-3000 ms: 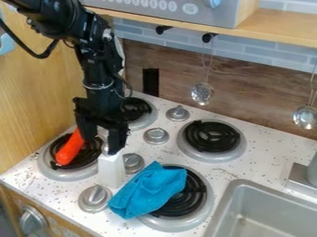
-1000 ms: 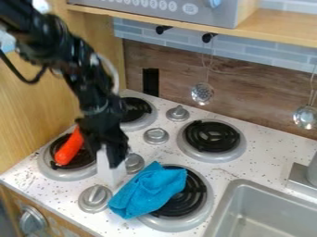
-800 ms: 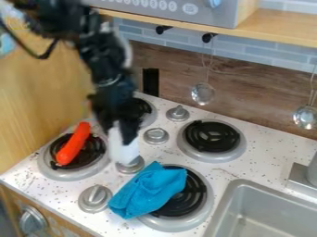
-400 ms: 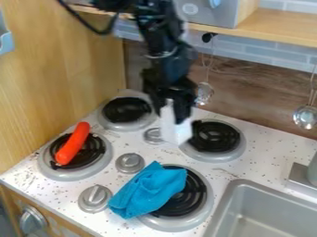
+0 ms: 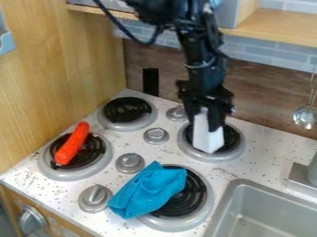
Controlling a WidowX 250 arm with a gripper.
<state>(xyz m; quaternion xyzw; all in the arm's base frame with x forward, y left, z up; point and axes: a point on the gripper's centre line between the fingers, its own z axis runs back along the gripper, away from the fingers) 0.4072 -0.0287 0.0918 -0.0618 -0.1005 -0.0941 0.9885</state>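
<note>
Stovetop, speckled white, beneath a wood-grain back panel: white block in the gripper

White block: clasped near its upper end between the fingers of the black gripper, closed on either side. Held a little tilted, lower part exposed; probably gripped high for clearance below. Over the back right burner; contact with the coil, cannot tell.

Clock positions from the block:
- 9 o'clock, near: metal knob.
- 7 o'clock: blue cloth, bunched, partly across the front right burner; apparently dropped loosely rather than spread.
- 9 o'clock, farther: orange-red sausage-shaped toy, slanted across the front left burner, likely laid there as if for cooking.
- 10 o'clock: back left burner, dark coil in a grey ring.
- Almost 3 o'clock: ladle, hung upright, presumably for storage.

Containers: sink basin, 5 o'clock, grey, cut off by the view's edge; full contents, cannot tell.
</note>
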